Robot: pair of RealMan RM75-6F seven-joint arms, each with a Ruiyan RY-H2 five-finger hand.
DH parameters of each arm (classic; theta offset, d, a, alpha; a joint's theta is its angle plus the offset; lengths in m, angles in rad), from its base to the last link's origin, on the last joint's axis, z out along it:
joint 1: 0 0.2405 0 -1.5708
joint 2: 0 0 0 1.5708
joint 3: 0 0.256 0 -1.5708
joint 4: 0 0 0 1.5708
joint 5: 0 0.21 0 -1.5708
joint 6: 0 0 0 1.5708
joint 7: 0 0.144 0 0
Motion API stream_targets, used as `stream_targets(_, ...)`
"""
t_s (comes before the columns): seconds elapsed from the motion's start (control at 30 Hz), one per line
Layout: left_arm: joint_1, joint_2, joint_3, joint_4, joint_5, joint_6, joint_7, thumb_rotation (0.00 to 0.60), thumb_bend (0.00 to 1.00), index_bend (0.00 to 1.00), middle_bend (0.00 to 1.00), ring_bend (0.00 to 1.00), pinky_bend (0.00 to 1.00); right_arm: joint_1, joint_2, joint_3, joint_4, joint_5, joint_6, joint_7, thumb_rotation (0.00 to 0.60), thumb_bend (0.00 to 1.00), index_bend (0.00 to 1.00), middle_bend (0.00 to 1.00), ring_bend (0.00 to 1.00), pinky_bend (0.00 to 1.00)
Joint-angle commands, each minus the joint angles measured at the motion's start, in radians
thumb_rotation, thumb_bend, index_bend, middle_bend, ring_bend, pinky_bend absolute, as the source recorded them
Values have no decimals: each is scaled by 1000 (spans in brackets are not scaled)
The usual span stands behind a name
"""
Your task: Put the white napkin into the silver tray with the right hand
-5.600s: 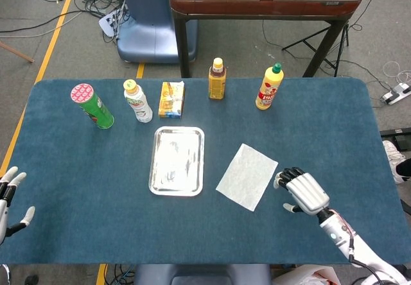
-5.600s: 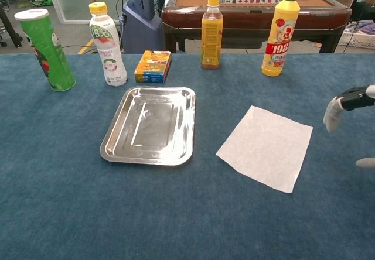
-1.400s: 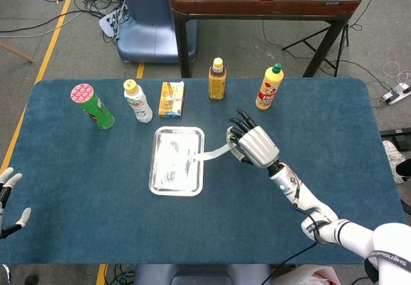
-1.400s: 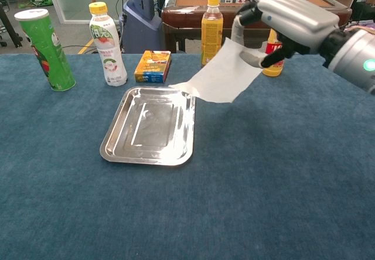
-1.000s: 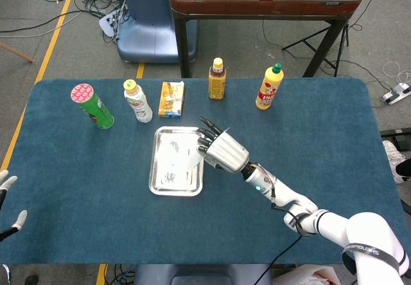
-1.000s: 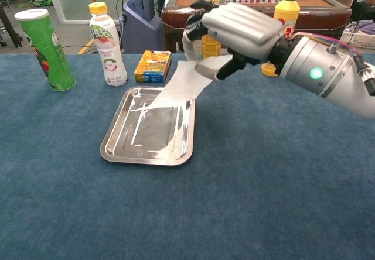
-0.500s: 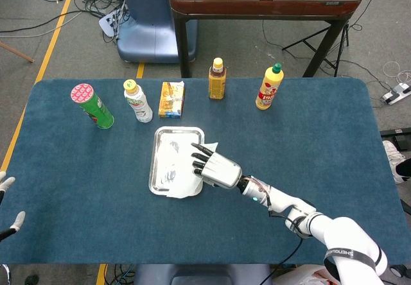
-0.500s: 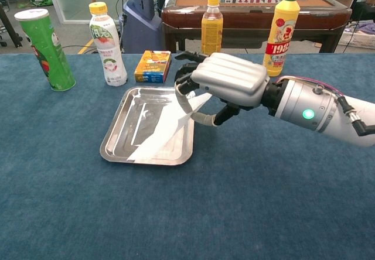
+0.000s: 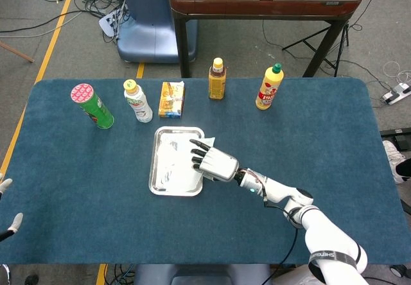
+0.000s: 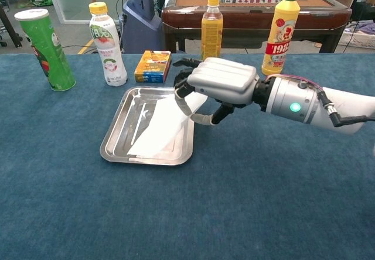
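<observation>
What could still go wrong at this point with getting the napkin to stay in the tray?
The right hand seems to hold the white napkin by its upper corner above the silver tray's right rim. If the fingers open there, that corner may drape over the rim. If paper catches on the fingers, withdrawing could drag the napkin back out. The near edge of the napkin already lies close to the tray's front rim.

The right robot hand [image 10: 220,87] has a ribbed, silver-grey metal back plate and black fingers [image 10: 183,64] with pale inner pads. Behind it sits a silver cylindrical wrist [image 10: 293,105] carrying a small green light, thin red and dark cables along its top, and a white forearm [image 10: 351,106]. The left robot hand [image 9: 6,203] shows only white fingertips.
</observation>
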Motion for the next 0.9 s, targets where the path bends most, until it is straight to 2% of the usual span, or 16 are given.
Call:
stream_targets(0.03,0,0,0,0,-1,-1,1,600,274,172,103,134,17,22,-31,-17,52,1,-12,37,600,443,698,431,219,0)
stream_targets(0.47,4,2,-3,-6,-6,3,9,600,274,172,103,134,17,71,-71,-71,165,-6,-54,114,600,425,698,416,219,0)
stream_targets(0.73,11,5,-6,-9,-10,11,10,600,274,172,103,134,17,82,-82,-95,192,-2,-80,126,600,357,697,404,219,0)
stream_targets(0.9,10,4,-6,-8,-8,9,10,600,274,172,103,134,17,77,-88,-100,200,8,-95,123,600,273,698,395,219,0)
